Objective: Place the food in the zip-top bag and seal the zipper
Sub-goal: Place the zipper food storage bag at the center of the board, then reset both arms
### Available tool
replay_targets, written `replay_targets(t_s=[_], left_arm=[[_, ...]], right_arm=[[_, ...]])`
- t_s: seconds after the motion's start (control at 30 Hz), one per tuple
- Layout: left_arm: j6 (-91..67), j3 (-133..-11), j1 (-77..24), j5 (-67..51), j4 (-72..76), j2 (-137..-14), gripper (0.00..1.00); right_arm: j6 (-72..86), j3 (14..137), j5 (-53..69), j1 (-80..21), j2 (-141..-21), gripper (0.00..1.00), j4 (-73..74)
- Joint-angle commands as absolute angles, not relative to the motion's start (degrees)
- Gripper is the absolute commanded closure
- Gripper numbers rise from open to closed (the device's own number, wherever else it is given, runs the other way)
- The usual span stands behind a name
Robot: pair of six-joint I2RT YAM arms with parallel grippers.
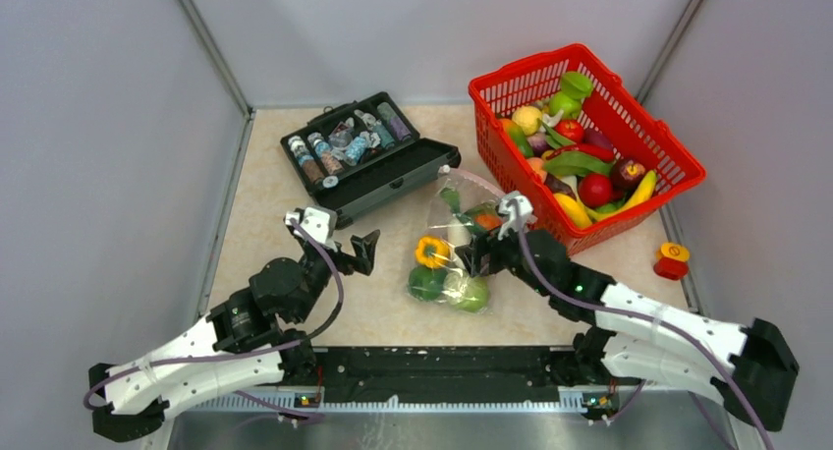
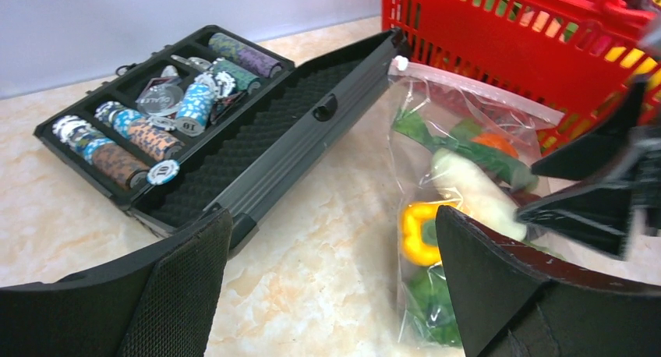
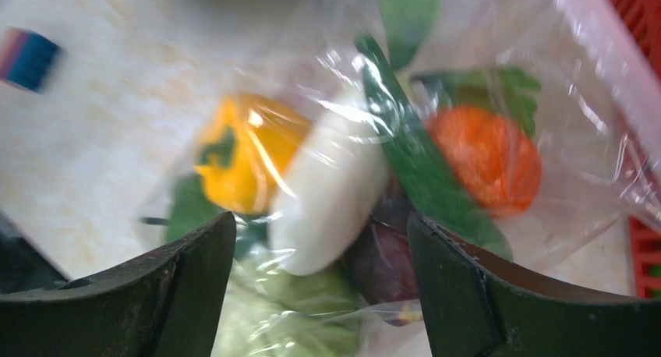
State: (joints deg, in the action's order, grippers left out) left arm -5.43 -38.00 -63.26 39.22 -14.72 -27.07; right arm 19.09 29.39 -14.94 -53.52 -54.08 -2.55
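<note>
The right gripper [image 1: 478,256] is hovering low over the bag [image 2: 468,100] with its jaws spread wide, straddling the white radish [image 3: 327,193] and a dark purple fruit [image 3: 382,263] inside it; it is gripping nothing, and whether the fingertips are touching the plastic cannot be told. The left gripper [image 1: 361,252] is standing wide too, holding nothing, well to the left of the bag, with the open black case [image 1: 393,180] just beyond it. The bag is lying flat under the right gripper, crinkled and clear, showing a yellow pepper [image 1: 430,251] left of the radish, an orange tomato [image 3: 483,158] right of it and a green cabbage [image 1: 470,293] at the near end. The pinkish zipper [image 2: 483,88] is running along the far edge, beside the red basket [image 1: 535,62]; whether it is sealed cannot be told.
</note>
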Motion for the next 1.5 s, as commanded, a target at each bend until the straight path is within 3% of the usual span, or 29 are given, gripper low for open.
replay_targets(t_s=[0.0, 0.27, 0.53, 0.9, 1.1, 1.23, 1.47], left_arm=[[-5.4, -39.5, -62.6, 44.2, -11.4, -27.4, 0.01], [-8.1, -41.9, -57.6, 41.2, -15.1, -28.9, 0.01], [-13.0, -48.1, -29.0, 14.5, -18.9, -35.7, 0.01], [-15.4, -55.3, -11.8, 2.8, -19.0, -42.1, 0.01], [-22.0, -54.4, 10.3, -13.6, -19.1, -45.3, 0.01], [-26.2, -54.6, 15.7, -8.0, -22.8, -44.6, 0.01], [-26.5, -55.5, 15.7, 9.3, -30.4, -37.9, 0.01]], right_arm=[[16.0, 28.9, -9.2, -53.6, -41.9, 0.16, -15.3], [10.5, 34.9, -22.1, -53.5, -34.8, 0.12, -7.3], [4.8, 50.3, -33.8, -50.5, -39.3, 0.07, 7.4], [7.1, 61.9, -19.5, -30.0, -46.2, 0.05, 19.5], [13.8, 66.0, -5.0, -8.5, -49.6, 0.05, 22.1], [17.2, 64.3, 5.2, 1.4, -48.4, 0.05, 22.3], [19.1, 57.6, 12.0, 1.5, -42.7, 0.04, 23.3]])
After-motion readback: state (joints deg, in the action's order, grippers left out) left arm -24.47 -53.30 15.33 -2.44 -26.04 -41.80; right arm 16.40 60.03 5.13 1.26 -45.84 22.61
